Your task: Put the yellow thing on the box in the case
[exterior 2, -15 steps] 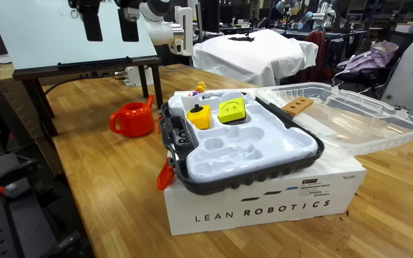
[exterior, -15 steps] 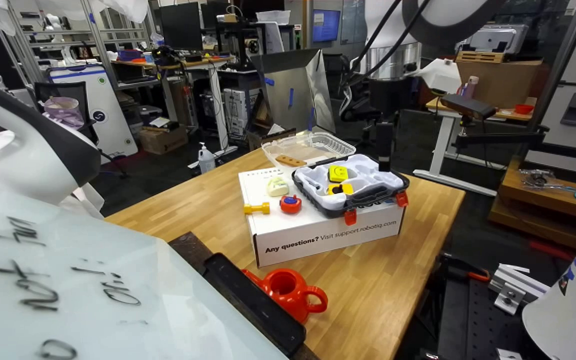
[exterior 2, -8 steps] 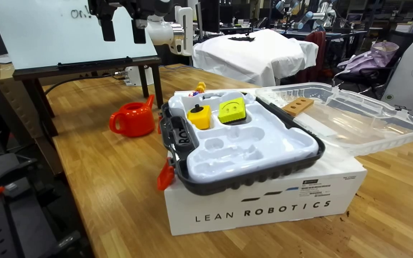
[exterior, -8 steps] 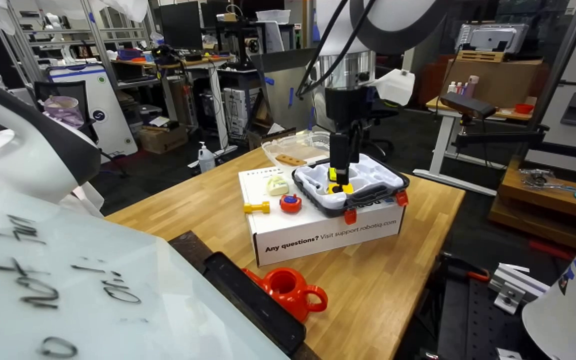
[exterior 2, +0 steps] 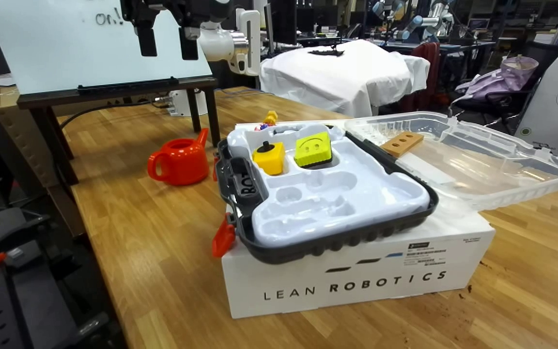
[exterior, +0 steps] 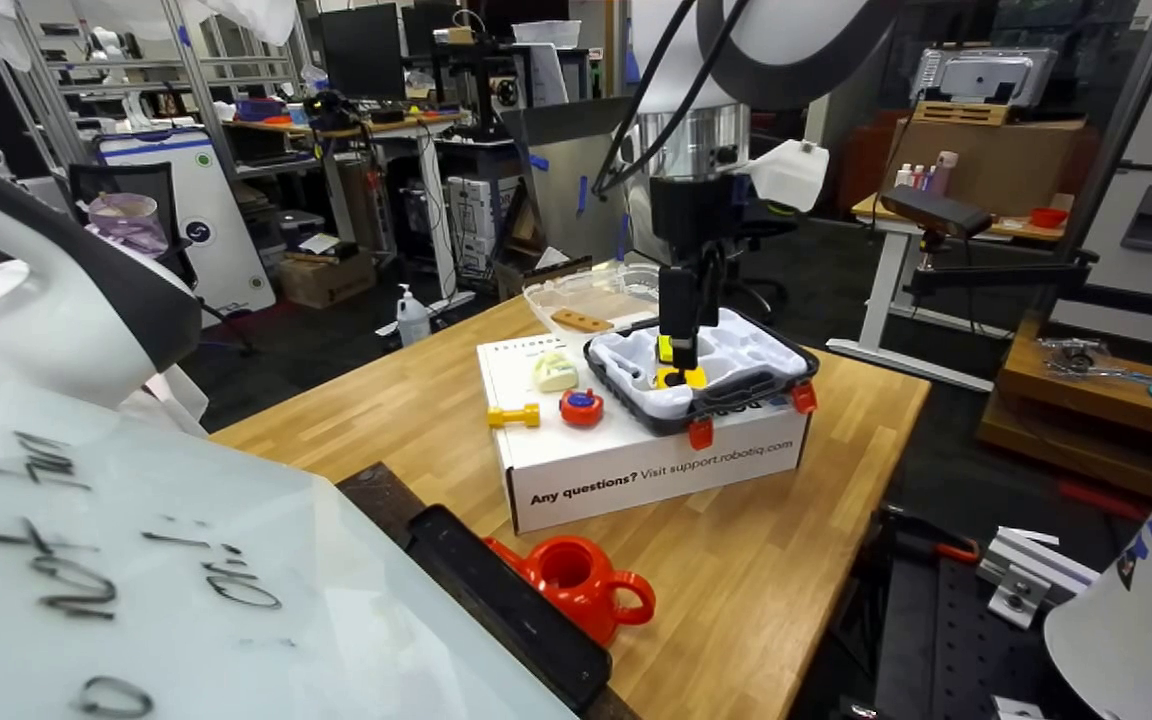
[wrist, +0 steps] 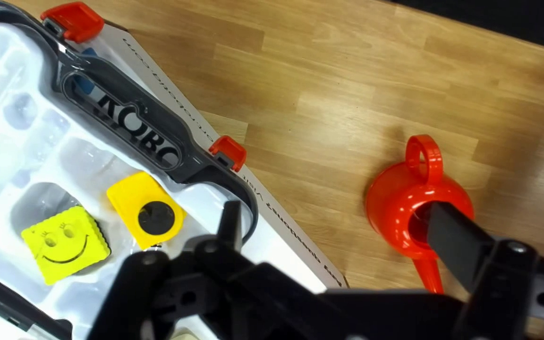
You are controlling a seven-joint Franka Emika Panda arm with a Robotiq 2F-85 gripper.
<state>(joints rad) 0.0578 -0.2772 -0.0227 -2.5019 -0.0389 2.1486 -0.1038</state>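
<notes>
1. Pincer [exterior 2: 168,57] hung high, fingers spread wide, nothing held, well apart from the things on the surface [wrist: 310,94].
2. Not lined up for a pick, it seemed: wrist view showed the red teapot [wrist: 392,208] and the edge of the white box [exterior: 626,480] around the fingertips, target not seen there.
3. Black case [exterior 2: 366,231] rested on the box. Inside it sat the yellow block with black knob [wrist: 132,200] and the smiley sponge [wrist: 66,245]; both already in, so probably not the job.
4. Target, most likely: yellow dumbbell [exterior: 514,417], lying on the box top at its edge, outside the case. Red toy [exterior: 581,409] just beside it, pale yellow piece [exterior: 555,373] near; couldn't rule that piece out as the thing meant.
5. Step in hand, judged: reach over. Best done by travelling high past the case, centring above the dumbbell's bar, turning the jaws to straddle it crosswise, then straight down, missing the red toy.
6. Light touch called for: a nudge could have rolled it off the edge.
7. After that it called for squeezing the thin middle, lifting above the case rim, lowering into a hollow and releasing low.
</notes>
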